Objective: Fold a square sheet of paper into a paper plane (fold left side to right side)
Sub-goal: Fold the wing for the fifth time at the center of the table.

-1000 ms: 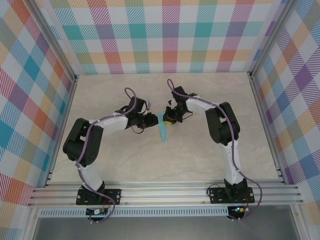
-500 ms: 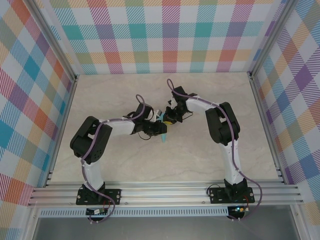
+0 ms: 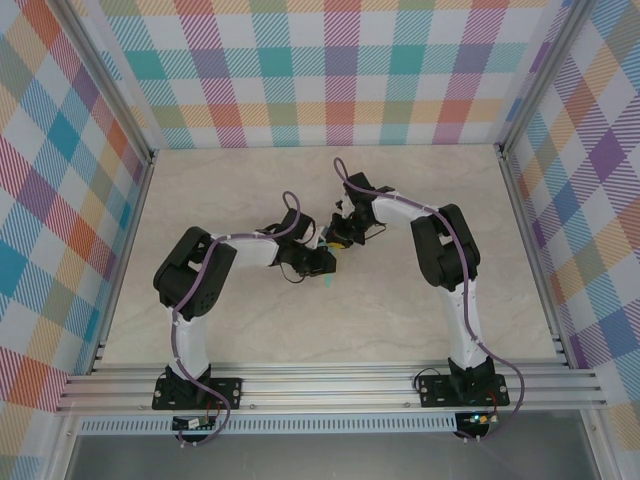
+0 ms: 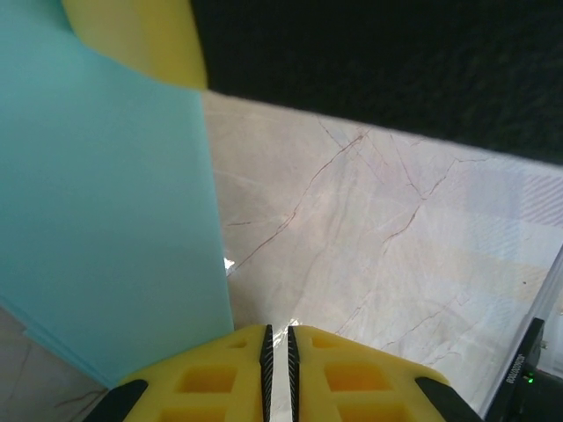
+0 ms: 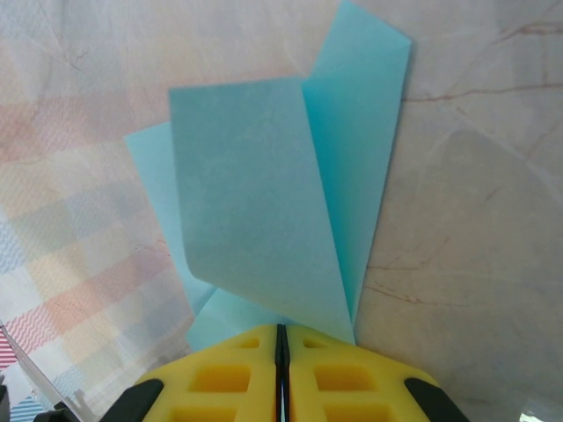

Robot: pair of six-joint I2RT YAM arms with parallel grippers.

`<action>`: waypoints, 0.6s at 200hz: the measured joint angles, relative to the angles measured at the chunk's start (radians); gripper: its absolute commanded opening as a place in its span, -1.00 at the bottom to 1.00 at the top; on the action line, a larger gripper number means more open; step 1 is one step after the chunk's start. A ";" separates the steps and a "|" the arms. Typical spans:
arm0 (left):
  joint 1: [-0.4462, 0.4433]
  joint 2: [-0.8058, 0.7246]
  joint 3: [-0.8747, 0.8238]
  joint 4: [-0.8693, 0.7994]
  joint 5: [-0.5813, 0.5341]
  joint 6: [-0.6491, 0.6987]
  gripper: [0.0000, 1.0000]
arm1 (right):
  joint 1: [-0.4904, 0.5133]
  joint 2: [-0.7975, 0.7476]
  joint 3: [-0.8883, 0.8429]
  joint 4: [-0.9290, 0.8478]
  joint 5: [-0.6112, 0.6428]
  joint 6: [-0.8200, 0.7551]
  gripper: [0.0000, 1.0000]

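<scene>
The square sheet of paper is a turquoise creased pointed shape at mid-table; just its near tip pokes out from under the arms. In the right wrist view the paper lies in layers with one flap curling up. My right gripper is shut, its tips resting at the paper's right edge, nothing visibly between the jaws. My left gripper is shut to a thin slit with bare table behind it, the paper just to its left. From above, the left gripper sits over the paper, close to the right gripper.
The marble-patterned table is ringed by checked walls, with an aluminium rail along the near edge. The right gripper's yellow finger shows at the top left of the left wrist view, against the paper.
My left arm has swung right over the paper, covering most of it, and its jaws have narrowed. The right arm and gripper have not moved.
</scene>
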 measured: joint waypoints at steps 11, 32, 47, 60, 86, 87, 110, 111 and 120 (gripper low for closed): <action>-0.002 0.000 0.001 -0.004 -0.006 0.009 -0.74 | -0.006 0.000 0.000 0.000 0.000 -0.001 -0.83; -0.002 0.000 0.001 -0.008 -0.014 0.017 -0.77 | -0.014 0.000 0.000 0.000 -0.008 -0.002 -0.83; -0.003 0.000 0.001 -0.010 -0.021 0.019 -0.78 | -0.026 0.000 0.001 0.001 -0.013 -0.005 -0.84; -0.003 0.000 0.000 -0.010 -0.022 0.019 -0.79 | -0.042 0.007 0.013 0.000 -0.016 -0.010 -0.84; -0.004 0.000 -0.001 -0.010 -0.024 0.019 -0.80 | -0.082 0.051 0.091 -0.008 -0.016 -0.027 -0.84; -0.004 0.000 -0.001 -0.010 -0.024 0.019 -0.80 | -0.082 0.053 0.094 -0.009 -0.016 -0.027 -0.84; -0.004 0.000 -0.002 -0.010 -0.024 0.019 -0.81 | -0.113 0.114 0.204 -0.022 -0.009 -0.040 -0.84; -0.004 0.000 -0.002 -0.010 -0.024 0.019 -0.81 | -0.113 0.116 0.208 -0.023 -0.009 -0.040 -0.84; -0.004 0.000 -0.002 -0.010 -0.025 0.019 -0.81 | -0.120 0.141 0.252 -0.026 -0.007 -0.047 -0.84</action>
